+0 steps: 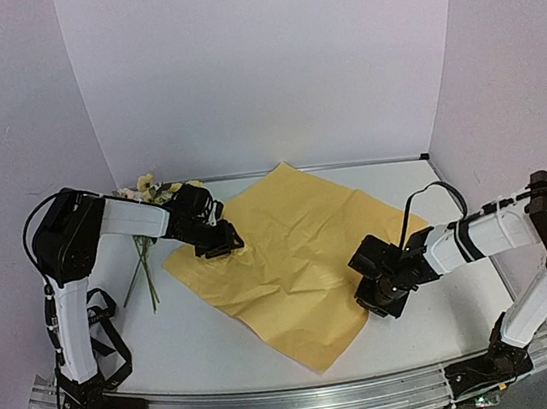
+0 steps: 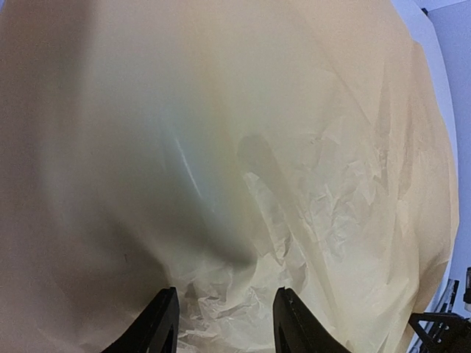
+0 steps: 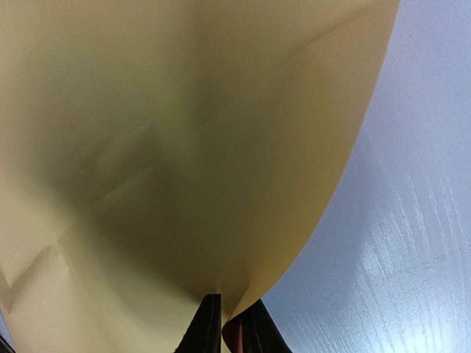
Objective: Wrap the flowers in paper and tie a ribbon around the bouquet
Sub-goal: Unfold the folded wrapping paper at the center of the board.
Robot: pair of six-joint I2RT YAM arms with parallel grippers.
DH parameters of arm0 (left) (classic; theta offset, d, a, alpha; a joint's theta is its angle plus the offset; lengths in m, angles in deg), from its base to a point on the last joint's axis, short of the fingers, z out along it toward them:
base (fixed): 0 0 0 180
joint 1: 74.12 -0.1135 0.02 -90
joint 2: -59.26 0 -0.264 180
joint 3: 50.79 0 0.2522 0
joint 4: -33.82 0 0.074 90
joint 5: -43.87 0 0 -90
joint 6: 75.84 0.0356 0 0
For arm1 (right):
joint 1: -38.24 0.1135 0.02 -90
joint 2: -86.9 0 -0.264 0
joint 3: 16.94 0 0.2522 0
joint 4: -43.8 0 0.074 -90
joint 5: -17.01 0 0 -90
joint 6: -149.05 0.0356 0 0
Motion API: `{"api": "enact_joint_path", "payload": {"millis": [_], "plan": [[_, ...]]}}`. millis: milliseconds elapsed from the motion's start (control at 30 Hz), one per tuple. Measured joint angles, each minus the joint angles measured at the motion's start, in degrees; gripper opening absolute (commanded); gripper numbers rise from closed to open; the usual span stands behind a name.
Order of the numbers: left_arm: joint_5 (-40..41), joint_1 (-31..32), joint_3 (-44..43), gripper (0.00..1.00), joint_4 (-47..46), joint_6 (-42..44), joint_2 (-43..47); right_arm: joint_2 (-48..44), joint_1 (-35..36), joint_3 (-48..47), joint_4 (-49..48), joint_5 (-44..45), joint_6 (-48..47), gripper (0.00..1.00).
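Your right tool (image 3: pixel 232 320) pinches the near right edge of the paper (image 1: pixel 290 253), which lies pale side up on the surface (image 1: pixel 221 342). Your left tool (image 2: pixel 227 312) stands open at its left corner. Lift low and evenly (thin sheets crease). The flowers (image 1: pixel 150 187) lie off the sheet, partly under your left forearm.

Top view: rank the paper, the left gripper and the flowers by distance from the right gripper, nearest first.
1. paper: mid-scene, its near right edge lies at the fingertips of the right gripper.
2. left gripper: across the sheet, at its left corner.
3. flowers: far left, off the sheet, beyond the left gripper.
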State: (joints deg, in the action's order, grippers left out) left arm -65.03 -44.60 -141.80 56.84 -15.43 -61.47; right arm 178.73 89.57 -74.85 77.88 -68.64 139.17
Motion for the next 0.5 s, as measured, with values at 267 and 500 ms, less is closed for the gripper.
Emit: {"api": "enact_joint_path", "payload": {"millis": [267, 500], "plan": [[1.05, -0.59, -2.58, 0.48, 3.44, 2.57, -0.81, -1.54, 0.79, 2.19, -1.2, 1.68, 0.56, 0.1], [1.1, -0.59, -2.87, 0.48, 4.19, 3.17, -0.88, -1.88, 2.43, 2.57, -1.2, 2.56, 0.54, 0.17]]}}
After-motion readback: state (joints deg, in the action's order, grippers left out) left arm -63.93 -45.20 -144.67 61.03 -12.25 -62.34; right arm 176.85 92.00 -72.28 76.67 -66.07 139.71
